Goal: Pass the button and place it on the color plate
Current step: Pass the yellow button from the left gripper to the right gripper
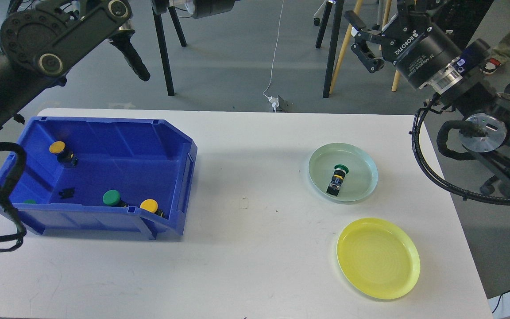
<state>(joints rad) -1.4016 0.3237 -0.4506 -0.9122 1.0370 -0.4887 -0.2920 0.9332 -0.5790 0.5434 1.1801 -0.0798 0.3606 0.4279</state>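
A green button [338, 177] lies on its side in the pale green plate [367, 156] at the table's right. The yellow plate [378, 258] in front of it holds nothing. The blue bin [117, 133] on the left holds two yellow buttons [57, 147] [149, 205] and a green button [111, 197]. My right gripper [381, 29] is open and empty, high above the floor behind the table's far right edge. Only the base of my left gripper [213, 6] shows at the top edge. Its fingers are out of view.
The white table [255, 266] carries the bin and both plates. A small black part [66, 193] and a green edge [29, 201] lie in the bin. Stand legs [163, 48], wooden legs [403, 48] and a cable stand on the floor behind.
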